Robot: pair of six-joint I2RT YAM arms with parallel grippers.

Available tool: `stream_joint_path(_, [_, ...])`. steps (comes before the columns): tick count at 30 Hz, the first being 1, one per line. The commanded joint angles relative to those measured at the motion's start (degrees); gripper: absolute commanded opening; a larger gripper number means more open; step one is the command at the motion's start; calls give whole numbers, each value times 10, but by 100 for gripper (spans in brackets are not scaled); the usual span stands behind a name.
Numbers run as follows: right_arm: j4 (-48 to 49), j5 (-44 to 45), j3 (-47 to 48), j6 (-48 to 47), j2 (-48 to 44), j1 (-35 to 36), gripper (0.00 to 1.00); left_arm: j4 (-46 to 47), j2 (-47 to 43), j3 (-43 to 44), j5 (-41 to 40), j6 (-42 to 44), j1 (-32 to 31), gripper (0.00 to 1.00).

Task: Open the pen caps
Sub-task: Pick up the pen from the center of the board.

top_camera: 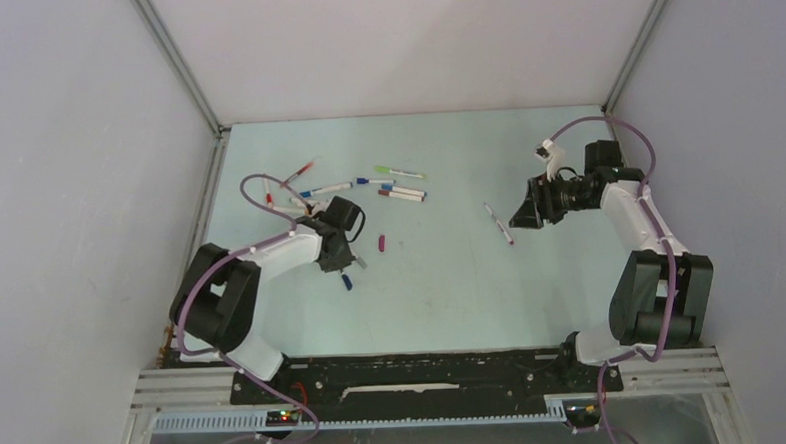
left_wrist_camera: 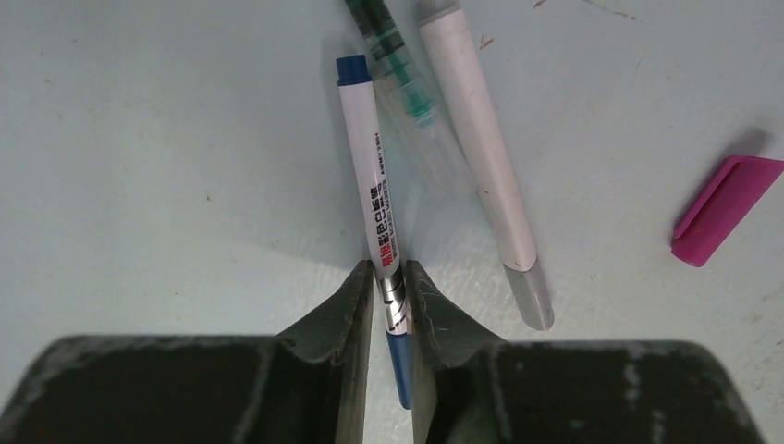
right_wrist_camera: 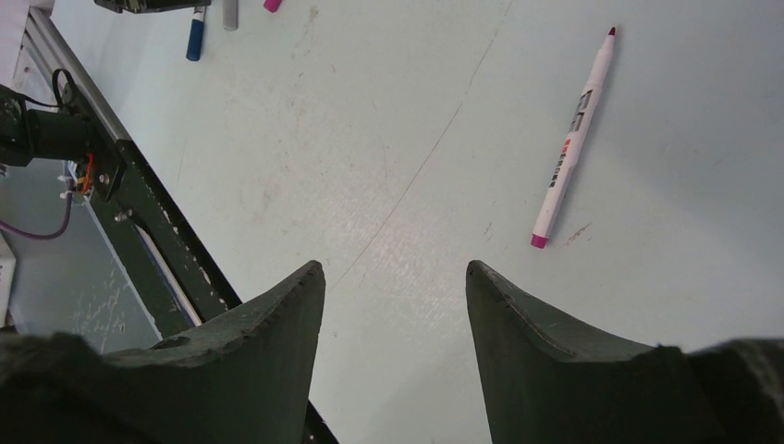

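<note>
Left gripper (left_wrist_camera: pixel 390 277) clenched on blue pen (left_wrist_camera: pixel 368 157), lying flat on table (left_wrist_camera: pixel 139 166), at barrel just above blue cap (left_wrist_camera: pixel 399 365). Firm pinch needed; pink pen to be gripped by right gripper (right_wrist_camera: pixel 396 277), now spread wide, empty

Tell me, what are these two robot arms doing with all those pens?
The left gripper is pinched on a blue pen lying on the table, near its capped end. The right gripper hangs open and empty near a pink pen. A loose pink cap lies nearby; more pens wait at the back.
</note>
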Motion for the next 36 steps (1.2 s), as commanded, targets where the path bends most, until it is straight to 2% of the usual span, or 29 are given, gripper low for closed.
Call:
stream_joint_path(1, [-2, -16, 16, -4, -17, -6, 61, 25, 27, -1, 8, 8, 7, 21])
stream_joint_path(6, [-2, -15, 16, -4, -14, -8, 61, 50, 26, -20, 22, 3, 7, 12])
stream_joint_path(9, [-2, -14, 16, -4, -13, -8, 61, 47, 8, -24, 14, 4, 6, 1])
stream_joint_path(17, [-4, -18, 16, -6, -10, -6, 61, 11, -122, -25, -35, 9, 5, 0])
stream_joint_path(22, [-12, -35, 16, -18, -14, 0, 61, 12, -206, -39, -19, 23, 5, 0])
stream_joint_path(25, [-30, -61, 16, -45, -23, 8, 61, 59, -262, -68, 33, 47, 5, 0])
stream_joint_path(31, [-31, -103, -10, -84, -75, 44, 61, 241, -392, -149, 190, 65, 0, 0])
stream_joint_path(36, [-24, -168, -46, -122, -125, 62, 61, 353, -420, -167, 238, 76, -47, 0])
